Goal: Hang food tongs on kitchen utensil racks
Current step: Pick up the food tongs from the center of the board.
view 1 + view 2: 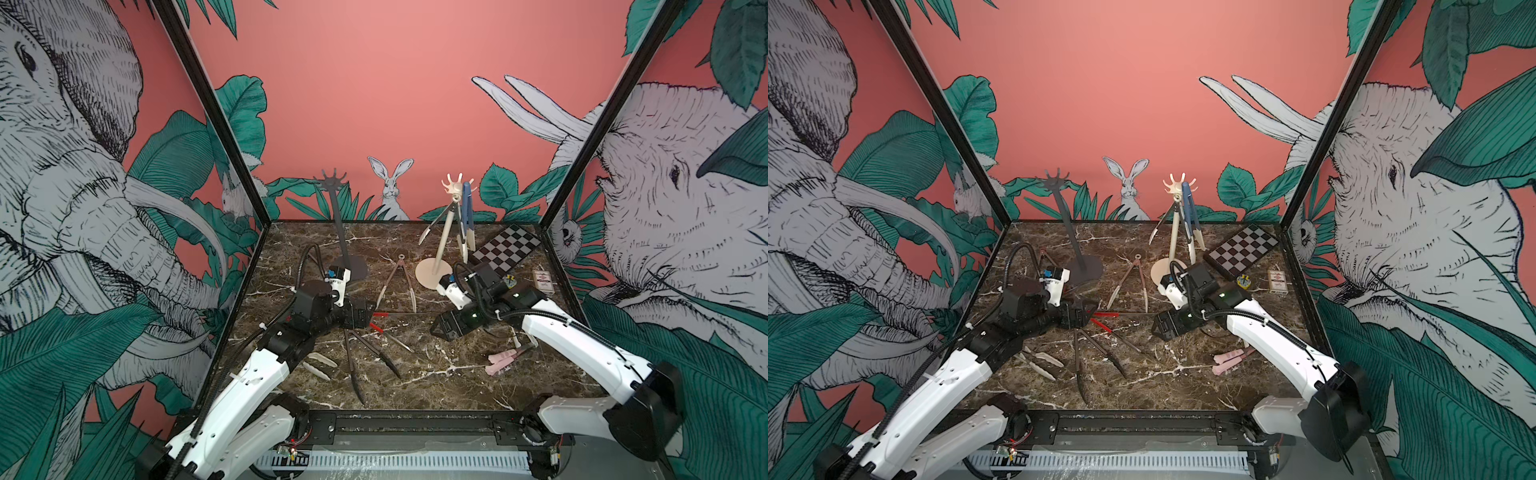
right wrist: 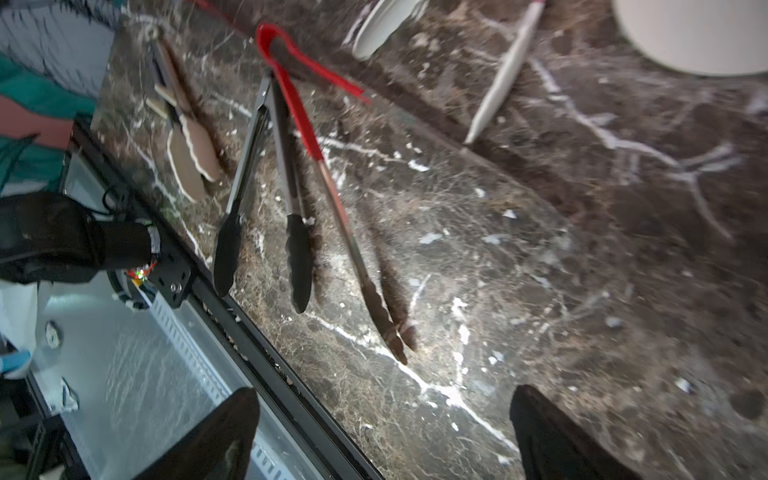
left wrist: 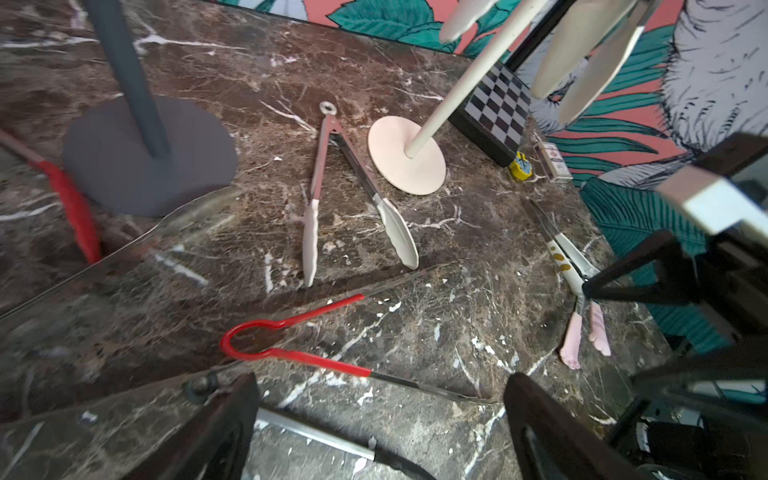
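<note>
Left gripper: your left gripper [image 3: 380,378] hovers well above the marble table [image 1: 457,386], jaws spread wide with nothing between them.
Right gripper: your right gripper [image 2: 384,390] hangs above the middle of the table, jaws also released and empty.
Red-handled tongs [image 3: 291,353]: they lie flat on the table just in front of your left gripper.
Black-tipped tongs [image 1: 370,357]: flat toward the front edge, with the hinge end beside the red loop.
Cream-tipped tongs [image 1: 397,282]: flat and splayed, between the two rack bases.
Pink-tipped tongs [image 1: 505,359]: on the table close under your right arm.
Dark grey rack [image 1: 338,224]: upright behind your left gripper.
Cream rack [image 1: 446,232]: upright behind your right gripper. Blue-handled tongs [image 1: 467,203] and a second metal-armed pair [image 1: 436,224] hang from its hooks.
Chessboard [image 1: 507,249]: it lies in the far corner on your right, with a small card box [image 1: 543,280] near it.
</note>
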Controlling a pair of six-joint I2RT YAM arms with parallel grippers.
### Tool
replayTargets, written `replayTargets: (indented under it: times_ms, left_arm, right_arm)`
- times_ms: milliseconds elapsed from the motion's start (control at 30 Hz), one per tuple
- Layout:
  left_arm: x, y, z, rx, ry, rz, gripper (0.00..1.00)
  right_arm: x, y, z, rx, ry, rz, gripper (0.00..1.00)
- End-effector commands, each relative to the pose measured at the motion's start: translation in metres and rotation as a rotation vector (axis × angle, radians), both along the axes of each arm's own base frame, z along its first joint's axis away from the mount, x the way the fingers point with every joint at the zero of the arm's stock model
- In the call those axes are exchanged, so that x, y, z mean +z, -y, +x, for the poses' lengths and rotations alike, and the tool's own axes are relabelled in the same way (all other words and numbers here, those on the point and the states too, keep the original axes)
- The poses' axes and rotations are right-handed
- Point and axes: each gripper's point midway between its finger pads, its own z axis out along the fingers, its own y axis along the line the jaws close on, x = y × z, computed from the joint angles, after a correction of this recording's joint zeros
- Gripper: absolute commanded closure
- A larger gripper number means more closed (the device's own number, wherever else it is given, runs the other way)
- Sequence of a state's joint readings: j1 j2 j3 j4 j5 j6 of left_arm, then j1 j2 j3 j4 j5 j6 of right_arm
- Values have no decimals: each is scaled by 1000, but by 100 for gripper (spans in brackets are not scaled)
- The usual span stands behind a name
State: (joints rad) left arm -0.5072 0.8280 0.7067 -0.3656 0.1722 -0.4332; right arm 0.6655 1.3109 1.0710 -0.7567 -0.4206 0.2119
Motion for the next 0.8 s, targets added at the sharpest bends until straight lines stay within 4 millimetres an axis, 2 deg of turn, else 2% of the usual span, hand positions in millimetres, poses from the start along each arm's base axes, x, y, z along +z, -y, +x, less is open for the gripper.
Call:
replayTargets:
  times_ms: [0, 100, 300, 533, 767]
  left_arm:
    - [-10, -23, -17, 113, -37, 7, 6]
    - [-6, -37, -30, 142, -19, 12, 6]
    - [8, -53, -50, 140, 53, 17, 6]
    - [25, -54, -64, 105, 87, -14, 6]
    - [38, -63, -73, 99, 129, 8, 6]
  right_arm:
    - [-12, -21, -5, 85, 28, -11, 11]
    - [-23, -34, -2, 119, 58, -30, 15]
    - [-41, -53, 6, 176, 86, -52, 27]
    - [-75, -79, 10, 211, 69, -87, 36]
    - [-87, -109, 17, 234, 75, -100, 43]
